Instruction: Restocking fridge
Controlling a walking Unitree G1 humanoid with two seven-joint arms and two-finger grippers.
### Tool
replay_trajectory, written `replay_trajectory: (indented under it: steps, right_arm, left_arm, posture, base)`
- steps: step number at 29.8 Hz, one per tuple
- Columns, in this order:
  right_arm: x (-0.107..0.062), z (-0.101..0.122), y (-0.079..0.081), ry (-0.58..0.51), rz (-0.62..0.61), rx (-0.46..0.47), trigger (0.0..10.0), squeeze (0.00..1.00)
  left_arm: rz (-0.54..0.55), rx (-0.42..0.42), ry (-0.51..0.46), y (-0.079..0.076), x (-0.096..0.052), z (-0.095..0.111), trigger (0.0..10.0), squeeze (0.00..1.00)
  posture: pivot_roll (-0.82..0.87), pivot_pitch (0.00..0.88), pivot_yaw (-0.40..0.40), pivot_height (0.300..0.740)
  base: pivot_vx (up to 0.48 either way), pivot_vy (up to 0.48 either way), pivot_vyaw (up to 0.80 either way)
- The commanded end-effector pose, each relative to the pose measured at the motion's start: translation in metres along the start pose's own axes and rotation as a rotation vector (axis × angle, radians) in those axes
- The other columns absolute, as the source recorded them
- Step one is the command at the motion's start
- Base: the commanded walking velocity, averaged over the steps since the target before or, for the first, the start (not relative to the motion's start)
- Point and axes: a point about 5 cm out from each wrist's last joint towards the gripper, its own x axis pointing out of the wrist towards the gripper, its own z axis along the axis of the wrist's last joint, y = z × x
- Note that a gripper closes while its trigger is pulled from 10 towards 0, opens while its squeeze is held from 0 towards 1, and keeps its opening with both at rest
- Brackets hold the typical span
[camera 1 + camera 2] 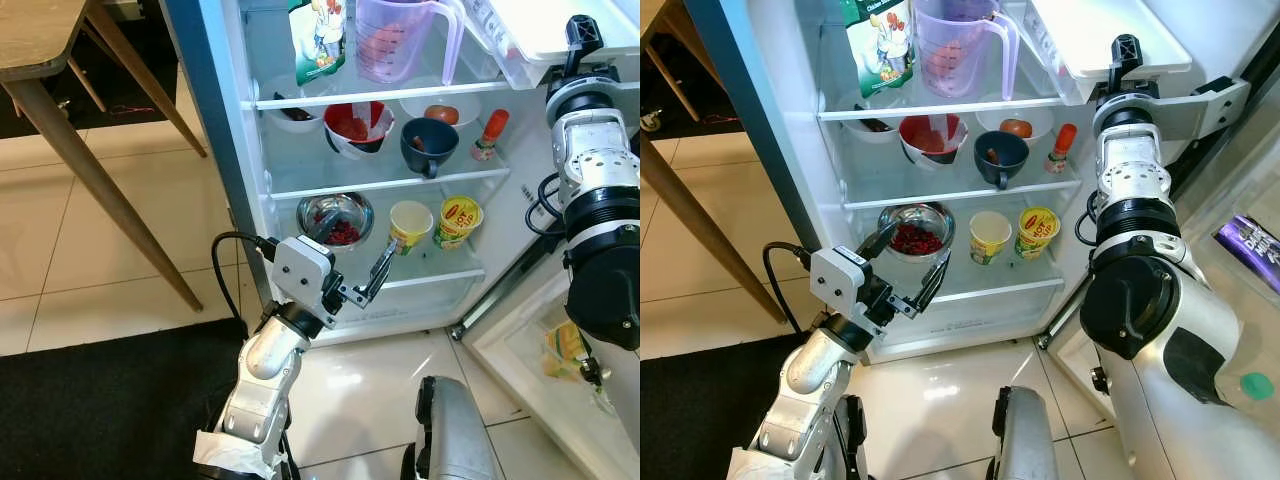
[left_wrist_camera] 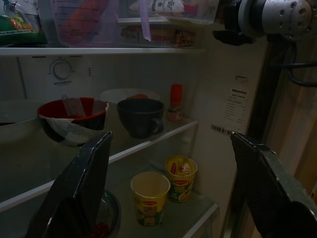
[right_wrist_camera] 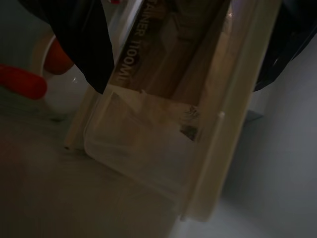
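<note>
The fridge (image 1: 225,150) stands open before me. My left gripper (image 1: 920,243) is open in front of the lower shelf, just before a steel bowl of red berries (image 1: 338,218). A yellow paper cup (image 2: 149,194) and a noodle cup (image 2: 181,176) stand to the bowl's right. My right gripper (image 1: 583,32) is raised at the top right, shut on a clear lidded container (image 3: 163,129) held at the fridge's upper edge. On the middle shelf are a red and white bowl (image 1: 357,128), a dark mug (image 1: 430,145) and a small red-capped bottle (image 1: 490,135).
A measuring jug (image 1: 400,40) and a green bag (image 1: 318,35) stand on the top shelf. The fridge door (image 1: 520,340) hangs open at right with a yellow packet (image 1: 565,350) in it. Wooden table legs (image 1: 90,170) and a black mat (image 1: 110,400) lie to the left.
</note>
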Motion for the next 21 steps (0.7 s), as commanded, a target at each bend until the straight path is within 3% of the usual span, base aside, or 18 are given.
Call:
replay_trajectory:
  steps: [1, 8, 21]
  right_arm:
    - [-0.001, 0.004, -0.003, -0.006, 0.001, -0.007, 10.0, 0.00]
    - [-0.001, 0.001, -0.001, 0.010, 0.021, 0.000, 10.0, 0.00]
    - [-0.006, 0.002, -0.012, 0.039, 0.025, -0.040, 10.0, 0.00]
  left_arm:
    - [-0.020, -0.012, 0.006, -0.005, -0.001, -0.004, 10.0, 0.00]
    - [-0.022, -0.011, 0.002, -0.005, 0.000, -0.004, 10.0, 0.00]
    - [-0.019, -0.010, -0.003, -0.003, 0.001, -0.004, 10.0, 0.00]
  posture:
    - [0.00, 0.208, -0.017, 0.556]
    - [0.00, 0.197, -0.022, 0.556]
    - [-0.01, 0.200, -0.018, 0.556]
  base:
    - [0.000, 0.000, 0.00]
    - [0.000, 0.000, 0.00]
    - [0.000, 0.000, 0.00]
